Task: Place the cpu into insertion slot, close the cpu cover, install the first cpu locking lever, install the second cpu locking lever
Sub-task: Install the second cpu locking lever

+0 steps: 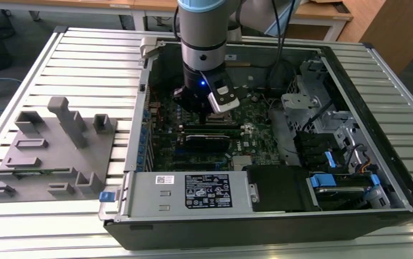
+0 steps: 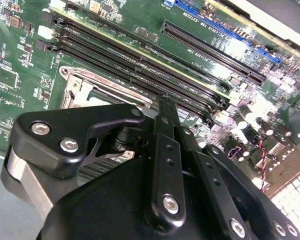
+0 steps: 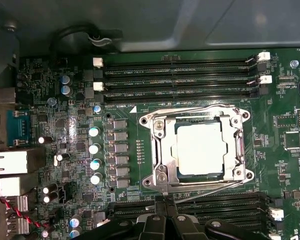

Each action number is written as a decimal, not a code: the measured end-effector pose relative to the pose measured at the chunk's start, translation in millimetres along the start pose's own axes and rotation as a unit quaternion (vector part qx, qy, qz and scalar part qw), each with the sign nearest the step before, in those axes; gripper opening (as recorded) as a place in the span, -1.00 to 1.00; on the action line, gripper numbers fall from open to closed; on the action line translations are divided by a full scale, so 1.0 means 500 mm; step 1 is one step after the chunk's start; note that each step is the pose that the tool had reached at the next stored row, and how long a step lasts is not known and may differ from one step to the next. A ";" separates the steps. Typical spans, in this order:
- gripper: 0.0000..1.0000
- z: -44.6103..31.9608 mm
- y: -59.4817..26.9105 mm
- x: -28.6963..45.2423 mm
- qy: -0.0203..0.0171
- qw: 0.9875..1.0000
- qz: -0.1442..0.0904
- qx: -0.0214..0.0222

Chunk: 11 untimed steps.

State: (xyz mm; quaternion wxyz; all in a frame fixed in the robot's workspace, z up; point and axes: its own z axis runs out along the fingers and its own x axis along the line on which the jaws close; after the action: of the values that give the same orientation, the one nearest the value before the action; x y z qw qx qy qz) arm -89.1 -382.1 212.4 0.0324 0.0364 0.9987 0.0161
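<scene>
In the first wrist view the cpu (image 3: 200, 147) lies flat in its socket, its pale top showing through the window of the cpu cover (image 3: 160, 150), which is down over it. One thin locking lever (image 3: 190, 111) runs along the socket's far side. A second (image 3: 215, 189) runs along the side nearest my gripper (image 3: 163, 199). The fingers are shut with nothing between them, and the tip sits at that second lever's end; contact cannot be told. In the second wrist view the gripper (image 2: 165, 102) hangs just past the cover (image 2: 77, 87). In the exterior view the gripper (image 1: 195, 114) is down inside the open computer case.
Memory slots (image 3: 180, 75) flank the socket on two sides, with another bank (image 3: 215, 205) under the gripper. A row of capacitors (image 3: 94, 150) stands beside the socket. The case walls (image 1: 379, 135) and power supply (image 1: 191, 191) hem in the arm. A grey fixture (image 1: 48, 151) lies at the exterior view's left.
</scene>
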 end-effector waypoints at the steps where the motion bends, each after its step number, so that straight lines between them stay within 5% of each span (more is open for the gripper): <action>1: -0.79 0.000 0.000 0.000 0.000 1.000 0.000 0.000; 11: -0.79 0.002 0.000 0.000 0.004 1.000 0.000 0.000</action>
State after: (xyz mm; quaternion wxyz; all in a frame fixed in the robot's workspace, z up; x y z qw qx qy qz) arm -89.1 -382.1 211.2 0.0283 0.0364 0.9988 0.0161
